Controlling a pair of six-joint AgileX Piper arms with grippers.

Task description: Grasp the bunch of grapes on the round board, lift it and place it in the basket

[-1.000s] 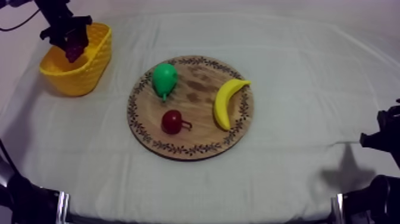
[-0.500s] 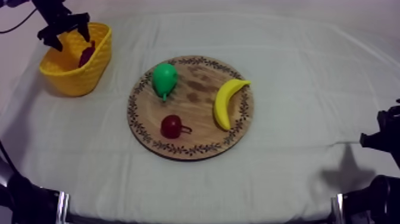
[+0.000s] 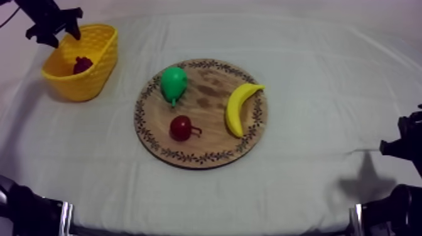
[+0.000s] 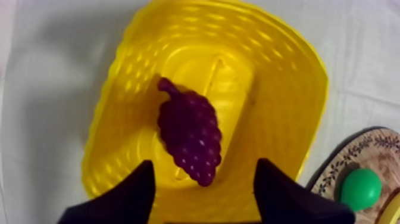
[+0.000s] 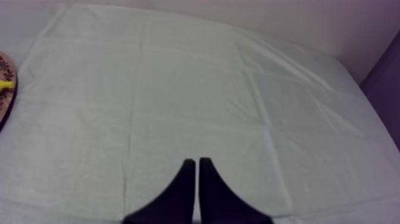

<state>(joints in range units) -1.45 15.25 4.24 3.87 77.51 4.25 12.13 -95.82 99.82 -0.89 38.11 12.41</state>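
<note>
The bunch of grapes (image 4: 190, 134) lies inside the yellow basket (image 4: 280, 77) — the left gripper (image 3: 55, 26) hangs above it, fingers wide apart and empty. The right gripper (image 5: 197, 162) sits low over the desk (image 5: 178, 89) — fingers pressed together.

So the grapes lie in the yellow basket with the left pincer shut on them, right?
No. The grapes do lie in the yellow basket, but the left pincer is open above them, holding nothing; the left wrist view shows it.
</note>
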